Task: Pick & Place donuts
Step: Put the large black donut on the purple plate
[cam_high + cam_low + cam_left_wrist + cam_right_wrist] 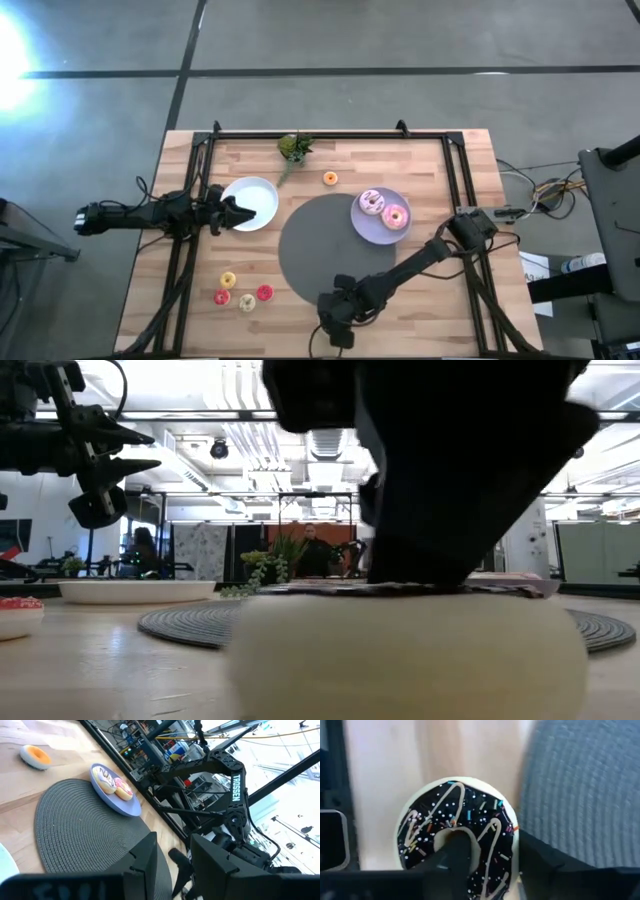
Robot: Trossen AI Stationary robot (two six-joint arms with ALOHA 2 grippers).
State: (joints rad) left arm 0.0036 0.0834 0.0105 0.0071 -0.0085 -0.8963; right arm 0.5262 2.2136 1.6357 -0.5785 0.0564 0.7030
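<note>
Chocolate donut (457, 842) with white drizzle and coloured sprinkles sits on the bare wood at the near edge of the tabletop (420, 310), just off the rim of the round grey mat (320, 245). Right gripper (338, 318) is down on it: in the right wrist view one finger (452, 855) pokes into the donut's hole and the other sits outside the rim on the mat side, so the fingers straddle one side of the ring, though I can't tell if they're actually squeezing it. Low view is mostly filled by that donut's cream-coloured side with the dark gripper on top.

Two more donuts, a white-pink sprinkled one (371, 202) and a pink one (395, 217), lie side by side on the lavender plate (362, 226) at the mat's far right edge. A small orange donut (330, 178) lies alone on the wood near the green plant (294, 148). Four tiny donuts (241, 292), yellow, red and cream, are clustered at the near left.

Left gripper (243, 211) hangs over the edge of the white plate (258, 194), its fingers spread apart, holding nothing.
</note>
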